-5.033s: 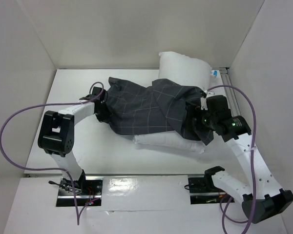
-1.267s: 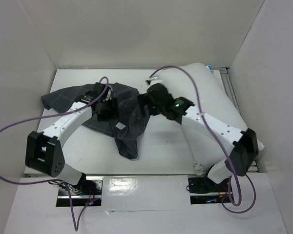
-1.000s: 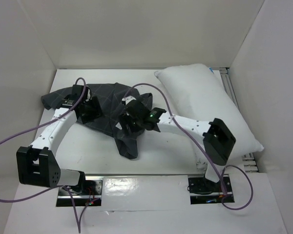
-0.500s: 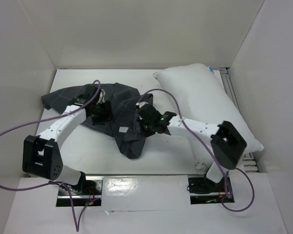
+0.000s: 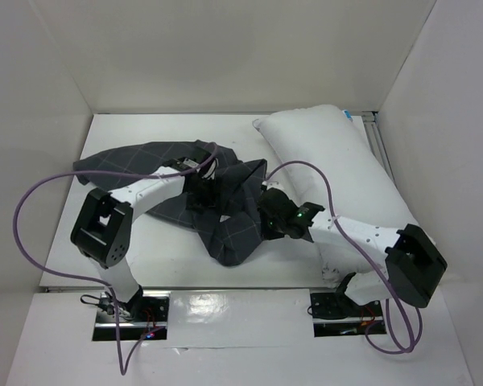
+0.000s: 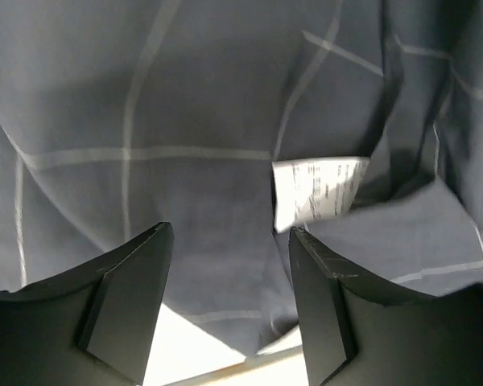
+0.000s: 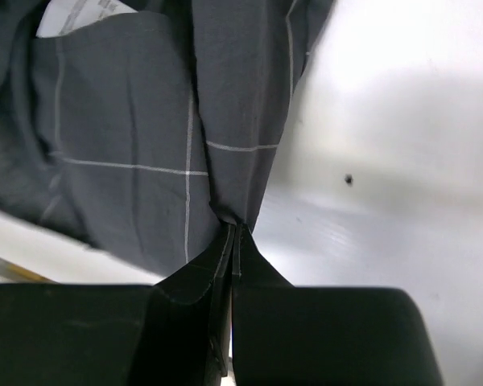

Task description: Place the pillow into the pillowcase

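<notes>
— What is the largest thing there?

— A white tabletop [image 5: 145, 257], walled in white. The pillow [image 5: 346, 153] lies bare along its right side, slanting from the far middle toward the near right corner. The pillowcase [image 5: 137, 161] is crumpled left of centre, just beside the pillow. I cannot tell whether they touch. No part of the pillow is inside.

— Has anything just changed?

— Yes. A second ago the right fingers [image 7: 201, 277] stood wide over the cloth. Now they are pressed flat together on a fold at the pillowcase's right edge, a little above the tabletop. The left fingers [image 6: 129, 281] were farther left and have moved to the middle of the cloth. They stand wide, gripping nothing, over the fabric and a white care label [image 6: 318, 189].

— What does that mean for the job?

— I judge it an early step. One edge is caught, but the sack must be opened before the pillow can go in.

— What can't you make out?

— The mouth of the pillowcase, and whether the pinch holds one layer or both. From above, both sets of fingers are lost under their dark wrists. The right arm's elbow covers the pillow's near corner.
</notes>
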Available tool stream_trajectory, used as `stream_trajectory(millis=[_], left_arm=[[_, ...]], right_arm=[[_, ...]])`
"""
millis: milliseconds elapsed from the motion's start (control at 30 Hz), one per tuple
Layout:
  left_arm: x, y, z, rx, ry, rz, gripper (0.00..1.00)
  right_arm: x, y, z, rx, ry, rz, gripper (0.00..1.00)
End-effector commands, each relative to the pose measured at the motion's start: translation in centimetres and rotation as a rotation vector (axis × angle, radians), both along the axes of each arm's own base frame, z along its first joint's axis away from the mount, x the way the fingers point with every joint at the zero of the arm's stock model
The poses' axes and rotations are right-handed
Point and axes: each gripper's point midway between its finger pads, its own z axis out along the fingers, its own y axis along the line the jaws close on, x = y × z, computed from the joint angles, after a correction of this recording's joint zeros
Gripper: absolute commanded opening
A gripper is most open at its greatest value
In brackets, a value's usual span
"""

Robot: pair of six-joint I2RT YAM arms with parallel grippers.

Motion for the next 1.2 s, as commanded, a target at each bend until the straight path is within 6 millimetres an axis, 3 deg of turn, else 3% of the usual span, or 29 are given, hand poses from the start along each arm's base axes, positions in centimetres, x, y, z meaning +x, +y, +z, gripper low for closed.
stream_trajectory(millis=[0,67,333,533,800,933,1033,1100,1167], left_arm=[[1.6,-1.2,-0.4,0.027,-0.037,0.002,0.73],[1.7,-1.2,-2.0,0.065,-0.013,0.0,0.73],[1.3,-3.6,-3.6,0.102,-0.001,-0.07,0.77],[1.5,-2.0,-4.4,0.209,-0.007,-0.038,0.61],[1.4,-1.1,-4.3,0.259,0.0,-0.047,0.56],[1.5,-0.2,-4.2,0.364,-0.022,-0.058,0.36],[1.8,-0.5,-3.6,0.35,-0.037,-0.046,0.1],[1.6,-0.5,-3.2,0.342,-0.034,-0.049,0.0],[1.9,-1.1,-1.7,0.3,-0.061,-0.048,0.0]], right_arm=[[-0.1,-0.6,-0.5,0.011,0.002,-0.061,0.0],[-0.2,-0.6,-0.7,0.011,0.002,-0.061,0.0],[-0.3,-0.8,-1.9,-0.024,0.025,-0.054,0.0],[0.0,-0.5,-1.5,-0.015,0.01,-0.046,0.0],[1.0,-0.3,-1.0,-0.029,-0.018,-0.056,0.0],[1.2,-0.3,-1.0,-0.038,-0.027,-0.054,0.0],[1.4,-0.1,-1.0,-0.038,-0.027,-0.054,0.0],[1.7,0.0,-0.6,-0.041,-0.041,-0.052,0.0],[1.7,0.0,-0.6,-0.041,-0.041,-0.052,0.0]])
